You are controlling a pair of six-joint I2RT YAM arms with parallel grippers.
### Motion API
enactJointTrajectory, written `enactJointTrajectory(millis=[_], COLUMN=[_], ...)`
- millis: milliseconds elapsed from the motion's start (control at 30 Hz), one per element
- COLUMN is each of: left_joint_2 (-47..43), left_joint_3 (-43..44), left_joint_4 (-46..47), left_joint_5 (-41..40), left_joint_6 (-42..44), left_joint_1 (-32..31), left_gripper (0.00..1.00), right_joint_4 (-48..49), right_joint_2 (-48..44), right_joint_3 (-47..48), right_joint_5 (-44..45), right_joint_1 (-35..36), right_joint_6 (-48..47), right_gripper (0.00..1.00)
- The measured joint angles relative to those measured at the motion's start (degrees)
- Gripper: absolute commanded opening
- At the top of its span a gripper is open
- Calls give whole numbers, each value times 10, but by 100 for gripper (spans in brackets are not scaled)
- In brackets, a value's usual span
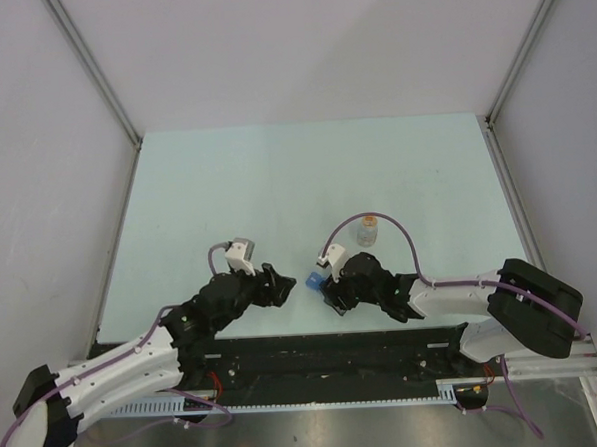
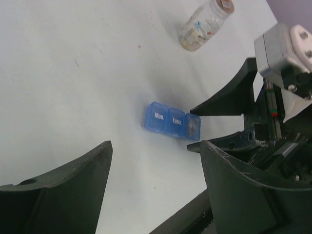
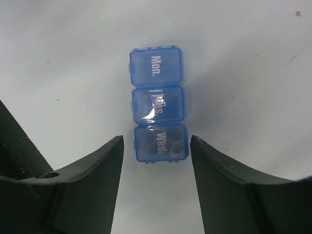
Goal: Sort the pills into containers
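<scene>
Right pincer (image 3: pixel 157 141) flanking pill box (image 3: pixel 157 87), long axis outward, Mon farthest

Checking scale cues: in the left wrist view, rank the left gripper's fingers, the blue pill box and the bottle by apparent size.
1. left gripper's fingers: largest, being nearest the camera.
2. pill box and bottle: look alike; the bottle is farther and cropped, so unranked.

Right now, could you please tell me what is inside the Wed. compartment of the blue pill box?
Through the translucent lid of the Wed. compartment, two dark rounded shapes show, probably pills. Their exact number is hidden by the lid and its lettering.
</scene>
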Motion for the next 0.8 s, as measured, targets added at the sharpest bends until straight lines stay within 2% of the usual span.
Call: enactJointTrajectory(millis=[333,567,800], left_joint_2=[-28,-21,47], left_joint_3=[-5,-4,44], left_joint_4=[-11,-17,-24], left_joint_5=[16,43,102], left_joint_6=[-62,-94,-120], left_joint_1=[50,75,78], left_gripper=[81,82,80], right_joint_4=[-22,-62,-92], right_joint_2=[-8,-85,-183], right_joint_3=[4,4,5], right_joint_5=[3,-7,-48], right_joint_1=[0,3,8], right_joint_6=[7,13,21], right_gripper=[25,19,18])
